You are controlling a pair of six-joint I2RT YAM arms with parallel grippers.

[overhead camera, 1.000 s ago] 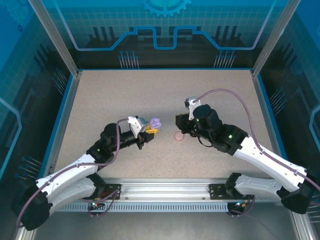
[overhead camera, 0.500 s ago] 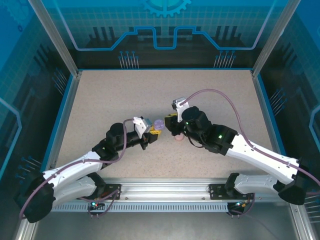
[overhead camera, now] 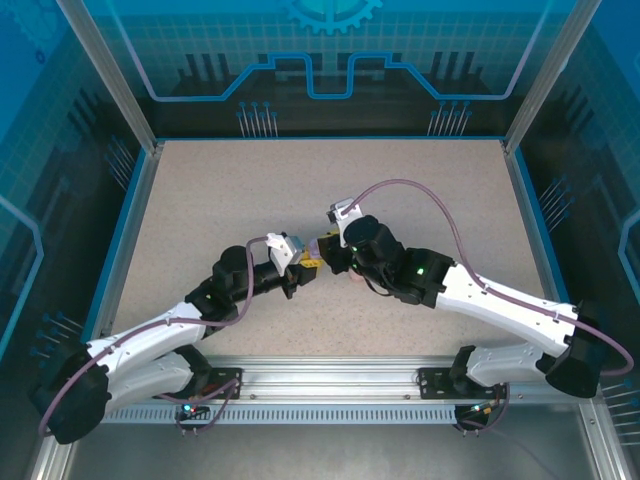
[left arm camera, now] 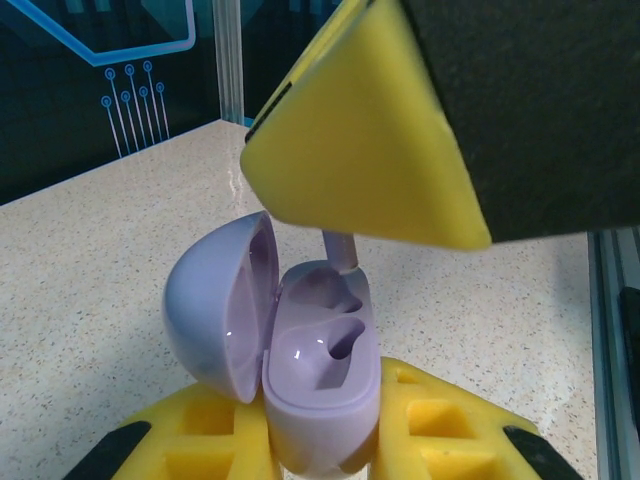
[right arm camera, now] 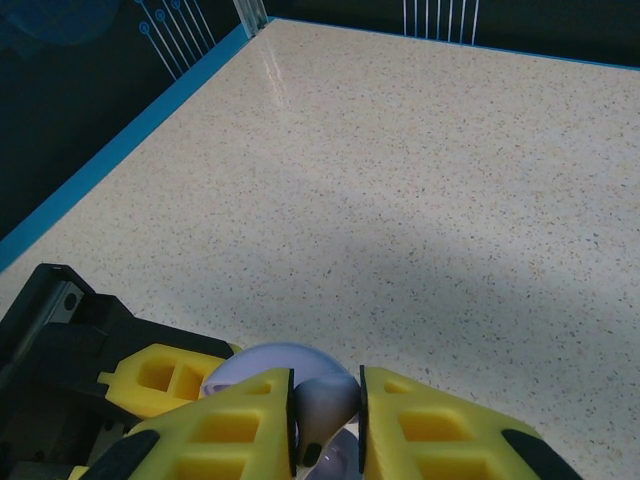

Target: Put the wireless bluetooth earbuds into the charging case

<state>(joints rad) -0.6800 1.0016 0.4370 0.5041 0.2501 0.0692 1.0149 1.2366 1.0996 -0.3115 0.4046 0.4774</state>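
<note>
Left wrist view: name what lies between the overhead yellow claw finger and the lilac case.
Stem of a lilac earbud, held by the right claw above the case; left wrist view.

We read no words, labels, brand names or numbers on anything here. The only sign-like marks we see are a pale blue gear emblem [overhead camera: 331, 12] at the top of the back panel [overhead camera: 200, 60] and circuit-style line drawings [overhead camera: 330, 78] beneath it.
</note>
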